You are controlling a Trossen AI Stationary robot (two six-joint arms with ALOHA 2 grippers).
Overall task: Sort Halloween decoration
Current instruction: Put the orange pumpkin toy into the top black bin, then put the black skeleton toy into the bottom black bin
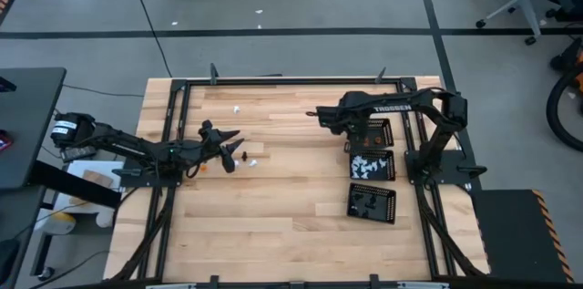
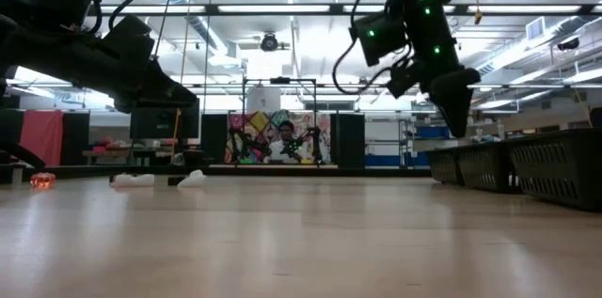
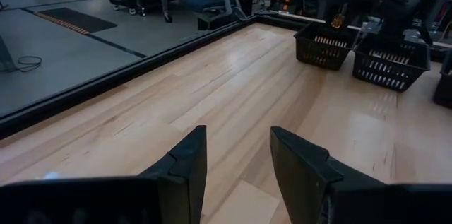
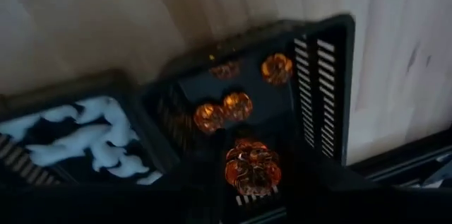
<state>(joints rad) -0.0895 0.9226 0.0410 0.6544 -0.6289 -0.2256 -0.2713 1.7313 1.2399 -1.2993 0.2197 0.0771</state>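
Loose Halloween decoration pieces lie on the table's left half: a white one, another white one and an orange one. My left gripper hovers open and nearly level beside them, with nothing between its fingers. My right gripper points steeply down over the far black tray and is shut on an orange pumpkin-like piece. Several more orange pieces rest on that tray's floor. My right gripper pinches the orange pumpkin-like piece between its two fingers, coming at it from above and pointing steeply down. The piece hangs clear above the far tray's floor, over the other orange pieces.
Three black perforated trays stand in a row at the right: the far one, a middle one with white pieces, and a near one with dark pieces. A black frame rail borders the table. A person shows far behind the table.
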